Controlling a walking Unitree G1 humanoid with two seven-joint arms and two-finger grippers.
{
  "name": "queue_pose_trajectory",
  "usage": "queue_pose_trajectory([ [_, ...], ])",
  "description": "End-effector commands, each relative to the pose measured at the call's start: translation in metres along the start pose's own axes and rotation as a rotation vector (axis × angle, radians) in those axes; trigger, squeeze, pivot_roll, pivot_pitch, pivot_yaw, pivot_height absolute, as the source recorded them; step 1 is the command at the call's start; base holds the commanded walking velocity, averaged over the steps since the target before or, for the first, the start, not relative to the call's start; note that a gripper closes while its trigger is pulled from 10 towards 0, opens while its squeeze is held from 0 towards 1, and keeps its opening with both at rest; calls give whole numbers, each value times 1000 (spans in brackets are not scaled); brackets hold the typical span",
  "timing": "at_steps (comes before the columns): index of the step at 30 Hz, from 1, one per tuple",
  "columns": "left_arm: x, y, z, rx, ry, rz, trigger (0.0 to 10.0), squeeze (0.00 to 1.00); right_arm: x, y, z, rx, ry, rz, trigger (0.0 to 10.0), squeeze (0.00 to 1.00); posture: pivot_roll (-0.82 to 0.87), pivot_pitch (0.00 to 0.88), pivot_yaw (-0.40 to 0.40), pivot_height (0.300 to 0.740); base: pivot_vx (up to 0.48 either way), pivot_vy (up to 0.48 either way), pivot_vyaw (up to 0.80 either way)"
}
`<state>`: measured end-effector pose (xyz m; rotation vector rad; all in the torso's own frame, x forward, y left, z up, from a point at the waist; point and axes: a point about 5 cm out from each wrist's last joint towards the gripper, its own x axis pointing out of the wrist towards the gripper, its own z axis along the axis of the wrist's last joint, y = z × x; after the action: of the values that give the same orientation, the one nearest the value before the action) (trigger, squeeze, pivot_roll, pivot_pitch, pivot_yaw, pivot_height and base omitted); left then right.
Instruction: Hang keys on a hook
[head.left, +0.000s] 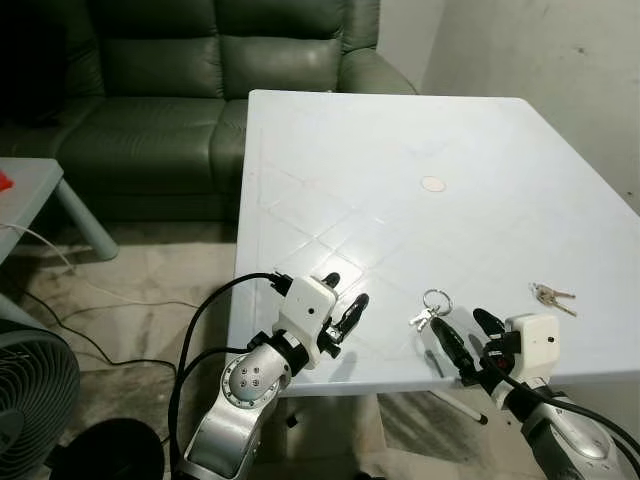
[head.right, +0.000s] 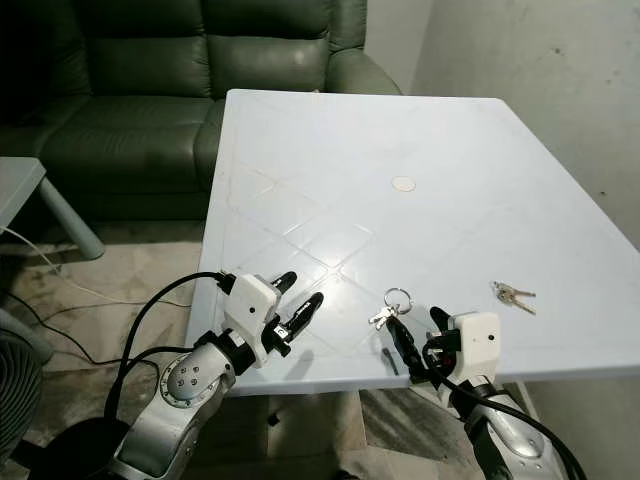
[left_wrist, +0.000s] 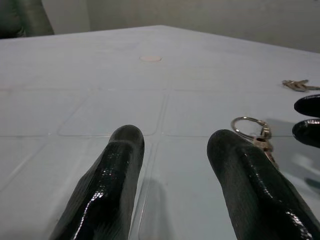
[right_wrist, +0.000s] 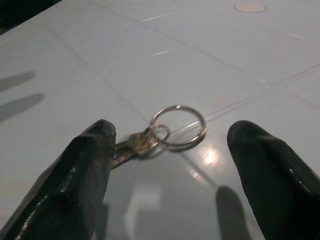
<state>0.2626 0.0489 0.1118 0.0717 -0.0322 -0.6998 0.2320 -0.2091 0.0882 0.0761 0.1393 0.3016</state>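
The keys (right_wrist: 150, 140) on their ring lay flat on the white table (head.left: 400, 150), between the right gripper's (head.left: 466, 340) 2 wide-spread fingers, probably lined up for a pinch. The right wrist view showed 1 finger (right_wrist: 85, 165) almost touching them. The left gripper (head.left: 340, 305), also open, hovered nearby. Beyond the right gripper lay a second bunch of keys (head.left: 552, 295).
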Motion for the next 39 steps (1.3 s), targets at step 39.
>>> queue_pose_trajectory([
  [39, -10, -32, 1, -31, 12, -66, 10000, 0, 28, 54, -3, -82, 137, -47, 9451, 0, -76, 129, -34, 740, 0, 0, 0],
])
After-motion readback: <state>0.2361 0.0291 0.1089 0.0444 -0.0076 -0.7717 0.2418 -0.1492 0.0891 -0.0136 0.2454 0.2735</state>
